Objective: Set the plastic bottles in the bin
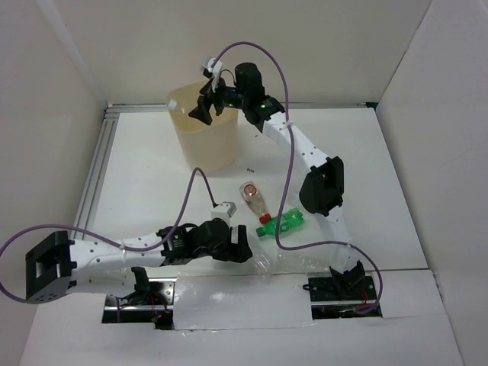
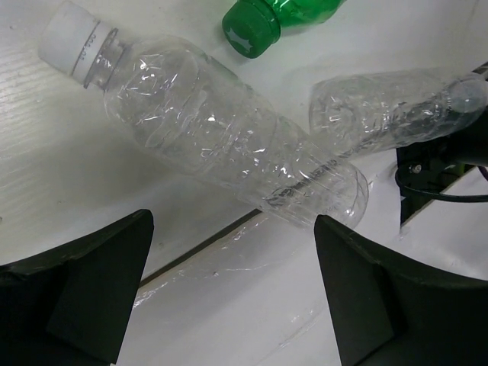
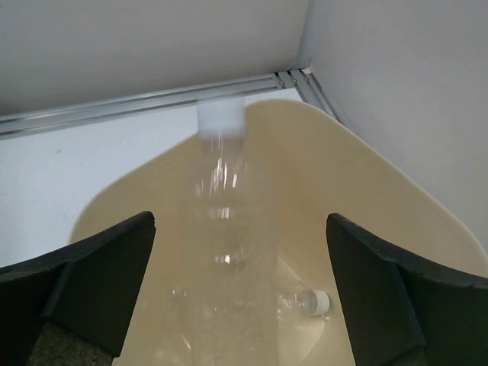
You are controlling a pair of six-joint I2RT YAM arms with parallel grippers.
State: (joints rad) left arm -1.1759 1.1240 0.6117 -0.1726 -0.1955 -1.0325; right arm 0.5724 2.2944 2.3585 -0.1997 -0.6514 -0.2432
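well nearer than the bin point(image 1: 202, 141), the left arm point(image 1: 114, 248) lies low over the worktop point(image 1: 152, 183), reaching sideways from its base. the left tool point(image 2: 232, 229) is released, fingers spread on nothing, just short of a clear white-capped bottle point(image 2: 221, 145) on its side, with a second clear bottle point(image 2: 389, 103) just beside it. closer to the bin lie the green bottle point(image 1: 282, 223), then the red-capped bottle point(image 1: 254, 197). the right arm point(image 1: 305, 152) reaches far forward, wrist nearly level over the bin's mouth. the right tool point(image 3: 238, 229) is released, fingers wide. a blurred clear bottle point(image 3: 221, 183) stands cap-up between them, touching neither. another bottle point(image 3: 314, 300) lies on the bin's bottom.
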